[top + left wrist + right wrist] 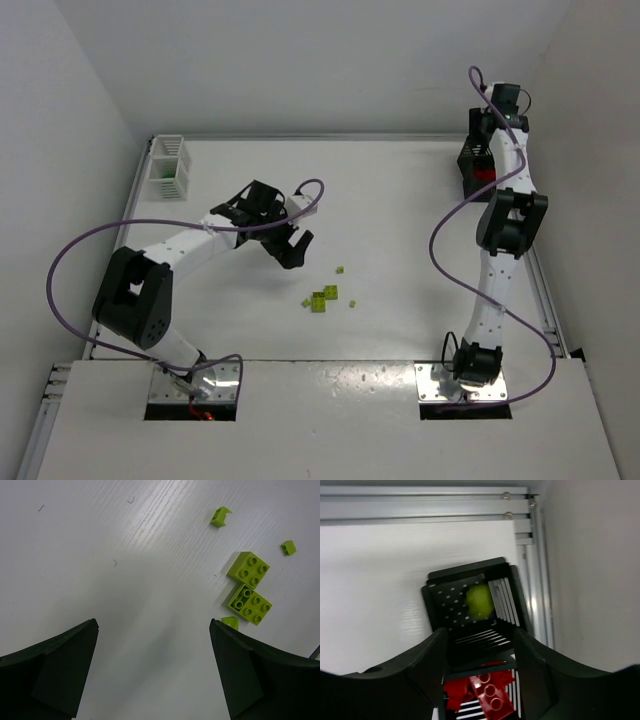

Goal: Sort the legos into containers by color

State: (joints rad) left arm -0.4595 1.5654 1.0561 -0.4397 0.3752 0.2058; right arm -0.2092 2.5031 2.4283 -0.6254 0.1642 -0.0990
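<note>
Several lime legos (322, 298) lie in the middle of the table. In the left wrist view, two square ones (248, 570) (249, 604) lie side by side with small bits (220, 516) around them. My left gripper (153, 622) hovers open just left of them (290, 250), with only bare table between its fingers. My right gripper (480, 632) stands open over the black container (470, 570) at the far right (476, 165). A blurred lime lego (480, 601) shows in the container's far compartment, free of the fingers. Red legos (487, 692) fill the near compartment.
The white container (167, 168) stands at the far left corner of the table. An aluminium rail (420, 502) and the side wall run close behind and right of the black container. A purple cable (80, 250) loops beside the left arm.
</note>
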